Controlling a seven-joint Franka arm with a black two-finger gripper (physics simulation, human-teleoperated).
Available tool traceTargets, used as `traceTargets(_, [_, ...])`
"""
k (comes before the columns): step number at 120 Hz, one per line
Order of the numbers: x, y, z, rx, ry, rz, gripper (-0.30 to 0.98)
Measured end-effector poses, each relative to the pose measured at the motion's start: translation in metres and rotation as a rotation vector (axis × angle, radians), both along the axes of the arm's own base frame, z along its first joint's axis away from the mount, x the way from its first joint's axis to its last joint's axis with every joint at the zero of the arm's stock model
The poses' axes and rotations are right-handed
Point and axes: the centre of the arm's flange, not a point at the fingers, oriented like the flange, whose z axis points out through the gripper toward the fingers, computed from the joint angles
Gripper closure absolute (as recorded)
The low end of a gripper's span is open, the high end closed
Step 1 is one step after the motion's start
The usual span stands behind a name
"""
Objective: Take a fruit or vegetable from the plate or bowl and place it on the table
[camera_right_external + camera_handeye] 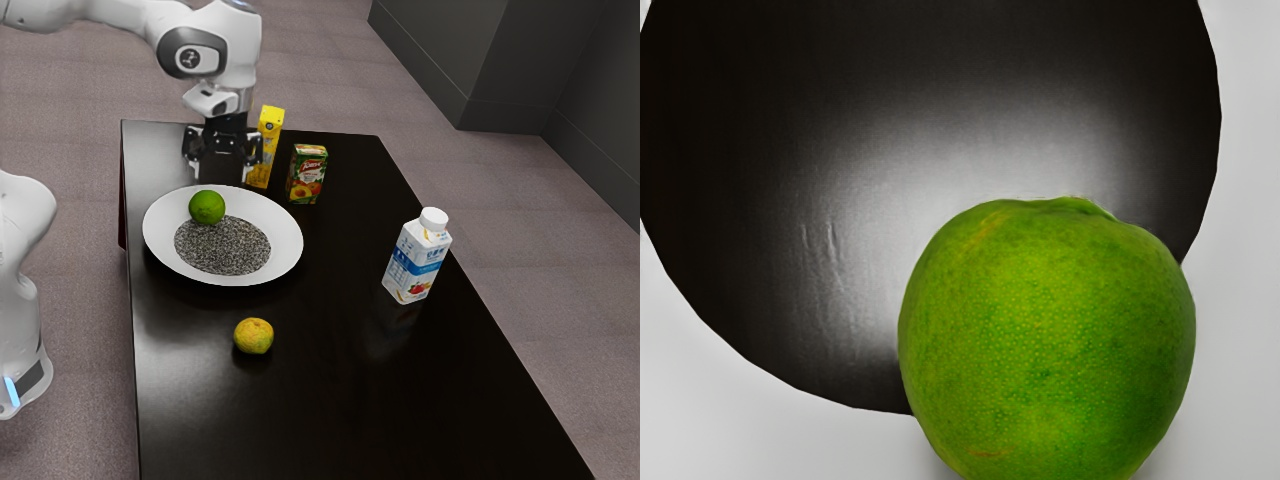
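Exterior view: the gripper (223, 165) hangs upright beside and above the plate (288, 240), fingers spread with nothing pinched between them; this stance suits, in my judgement, a descent around the lime (207, 207). The lime rests on the plate, toward the edge nearest the gripper; the plate carries it, so no grip is needed there. The orange fruit (253, 336) sits on the table (350, 400), outside the plate, and is presumably not the one to lift; the yellow carton (268, 150) and juice box (307, 175) stand upright close to the gripper, so a sideways swing could knock them; the milk bottle (417, 258) stands well apart.

Wrist view: the lime overlaps the plate's dark centre and pale rim; a centred approach should limit rolling.
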Motion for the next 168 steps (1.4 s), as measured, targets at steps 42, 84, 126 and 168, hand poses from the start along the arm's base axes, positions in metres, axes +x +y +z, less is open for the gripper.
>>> traceTargets(42, [-0.007, -0.017, -0.022, -0.023, 0.063, -0.029, 0.02])
traceTargets(84, [-0.009, -0.02, -0.031, -0.03, 0.081, -0.032, 0.02])
traceTargets(126, [-0.011, -0.018, -0.041, -0.037, 0.093, -0.026, 0.02])
traceTargets(168, [-0.01, -0.019, -0.043, -0.04, 0.092, -0.03, 0.03])
